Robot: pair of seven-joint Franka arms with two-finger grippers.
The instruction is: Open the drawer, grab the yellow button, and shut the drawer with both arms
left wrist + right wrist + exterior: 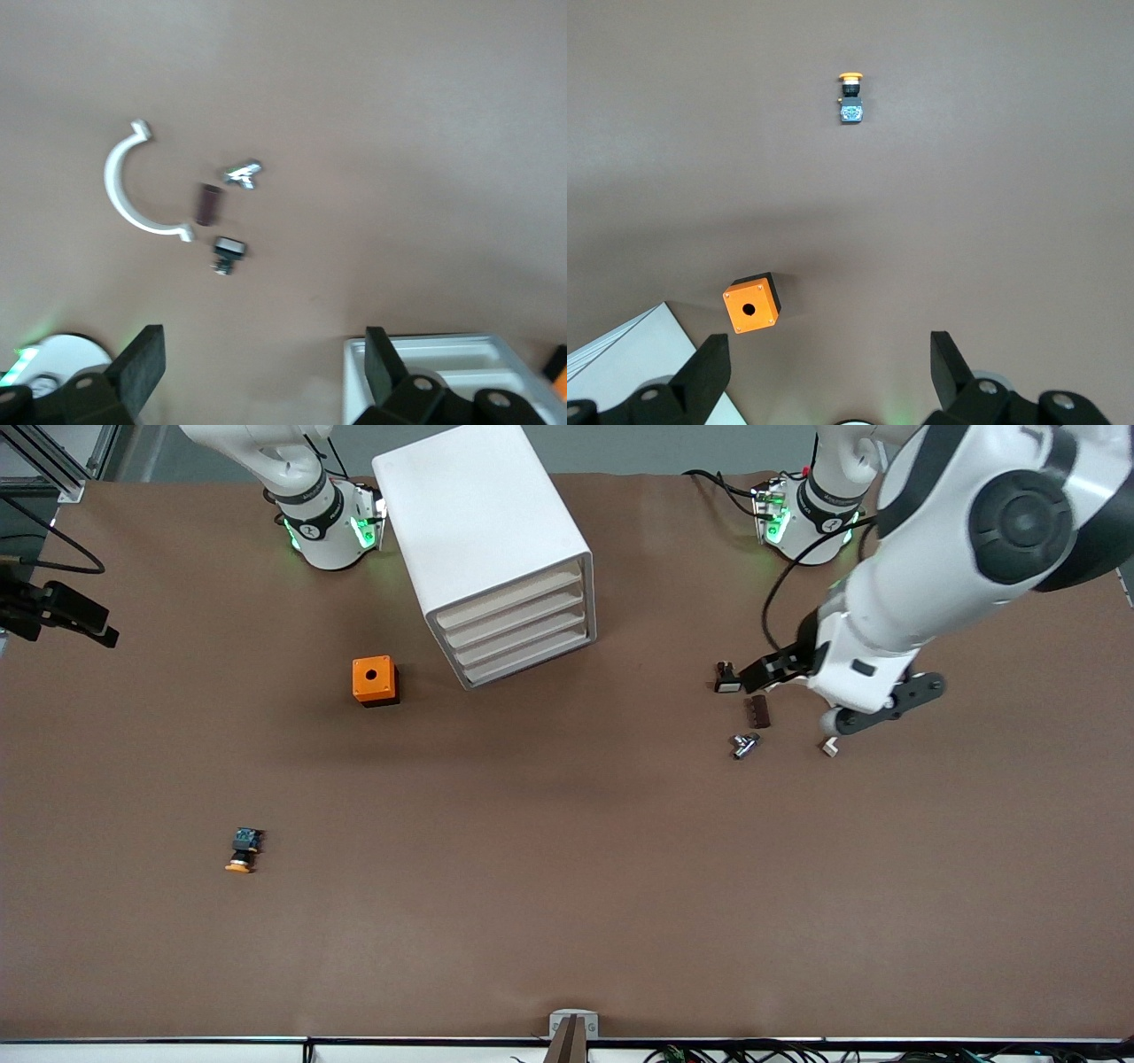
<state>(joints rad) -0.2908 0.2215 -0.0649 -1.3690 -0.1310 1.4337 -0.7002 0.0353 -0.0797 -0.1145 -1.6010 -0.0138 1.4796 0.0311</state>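
The white cabinet [483,531] stands between the arms' bases, and its top drawer [509,598] is shut like the three below it. The button [241,852], with orange cap, black body and blue end, lies on the brown table toward the right arm's end, nearer the front camera than the orange box [374,680]. It also shows in the right wrist view [850,97]. My left gripper [764,675] is open and empty over several small parts; its wrist view shows it [263,354] high above them. My right gripper [828,354] is open and empty, high near its base, at the front view's left edge.
Under the left gripper lie a black-and-white part [229,254], a brown piece [209,204], a metal piece [242,172] and a white C-shaped clip [120,190]. The orange box [751,305] sits beside the cabinet corner [629,354]. My right gripper [62,613] juts in at the right arm's end.
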